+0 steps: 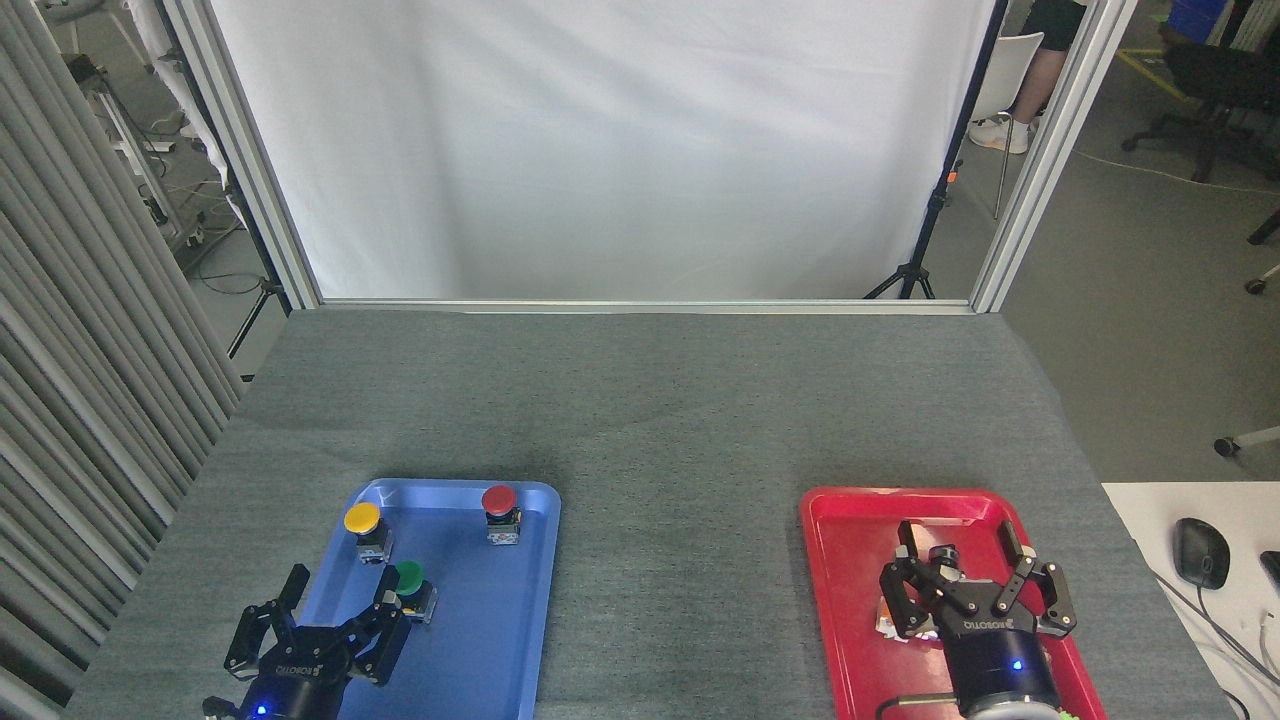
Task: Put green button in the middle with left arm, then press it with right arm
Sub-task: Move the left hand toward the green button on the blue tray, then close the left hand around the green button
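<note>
The green button (409, 577) stands upright in the blue tray (500, 640), about midway between its left and right sides. My left gripper (335, 600) is open at the tray's near left corner, one finger just beside the button's left side, nothing held. The bare grey cloth of the middle (680, 570) lies between the two trays. My right gripper (965, 565) hangs open over the red tray (850, 560), empty.
A yellow button (363, 520) and a red button (499, 503) stand at the back of the blue tray. A small white and orange piece (886, 617) lies in the red tray, partly hidden by my right gripper. A white side table with a black mouse (1200, 552) is at the right.
</note>
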Motion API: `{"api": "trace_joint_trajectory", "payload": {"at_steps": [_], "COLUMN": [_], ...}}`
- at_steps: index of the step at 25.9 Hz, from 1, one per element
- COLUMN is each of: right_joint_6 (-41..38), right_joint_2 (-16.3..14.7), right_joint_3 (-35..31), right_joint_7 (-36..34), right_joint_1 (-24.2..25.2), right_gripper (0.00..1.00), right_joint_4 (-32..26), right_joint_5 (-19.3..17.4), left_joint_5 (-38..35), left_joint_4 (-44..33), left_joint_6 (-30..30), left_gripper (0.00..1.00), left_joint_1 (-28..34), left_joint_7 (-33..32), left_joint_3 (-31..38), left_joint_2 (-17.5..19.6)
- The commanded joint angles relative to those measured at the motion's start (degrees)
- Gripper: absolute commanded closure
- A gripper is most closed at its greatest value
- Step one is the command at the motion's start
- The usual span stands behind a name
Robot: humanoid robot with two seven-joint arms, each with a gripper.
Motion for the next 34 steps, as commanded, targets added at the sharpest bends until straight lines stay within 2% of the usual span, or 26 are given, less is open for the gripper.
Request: {"api": "trace_joint_trajectory", "payload": {"at_steps": [1, 4, 13, 18, 34], "right_joint_6": [0.02, -0.06, -1.03, -1.38, -1.21], "right_joint_2": [0.04, 0.22, 4.09, 4.26, 5.05], "right_joint_3": [0.44, 1.23, 3.34, 3.17, 3.17], "right_joint_7": [-0.16, -0.16, -0.51, -0.69, -0.95], "right_joint_1": [0.28, 1.51, 4.32, 5.20, 5.99], "right_gripper": [0.00, 0.00, 0.00, 0.00, 0.00], "right_joint_4": [0.09, 0.18, -0.17, -0.17, -1.49], "right_joint_5": [-0.94, -0.94, -0.94, -1.02, -0.94], "left_joint_5": [0.00, 0.00, -0.79, -1.06, -3.17], "left_joint_4": [0.08, 0.26, 1.31, 1.75, 8.34], "left_joint_6": [0.16, 0.43, -0.10, -0.10, 0.60], "left_gripper": [0.01, 0.01, 0.02, 0.02, 0.05], "left_joint_1": [-0.39, -0.66, -0.30, -0.13, -0.83], "left_joint_7": [0.00, 0.00, 0.09, -0.35, -0.96], "left_joint_3": [0.00, 0.00, -0.08, -3.51, -4.39], "left_joint_2": [0.02, 0.02, 0.10, 0.19, -0.69]}}
